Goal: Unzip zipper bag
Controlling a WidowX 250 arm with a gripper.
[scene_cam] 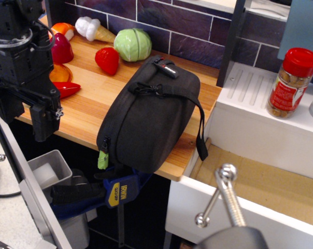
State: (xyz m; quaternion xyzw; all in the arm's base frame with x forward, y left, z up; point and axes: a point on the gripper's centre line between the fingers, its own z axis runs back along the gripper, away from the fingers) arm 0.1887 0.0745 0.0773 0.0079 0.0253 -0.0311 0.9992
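Observation:
The zipper bag (146, 119) is a large black fabric case that lies on the wooden counter (89, 104), with its lower end hanging over the front edge. Its black strap (198, 124) runs across the top and down the right side. A small red-marked label (167, 68) sits at its far end. The lime-green zipper pull tab (103, 160) hangs at the near left corner, and the zipper looks closed. My black gripper (24, 122) hangs at the left edge of the counter, well left of the bag. Its fingers stand apart and hold nothing.
Toy foods lie behind and to the left of the bag: a strawberry (107, 59), a cabbage (132, 44), an ice cream cone (94, 28) and red and orange pieces (61, 49). A red-lidded spice jar (291, 83) stands on the white sink unit at right. A blue clamp (117, 189) sits below the bag.

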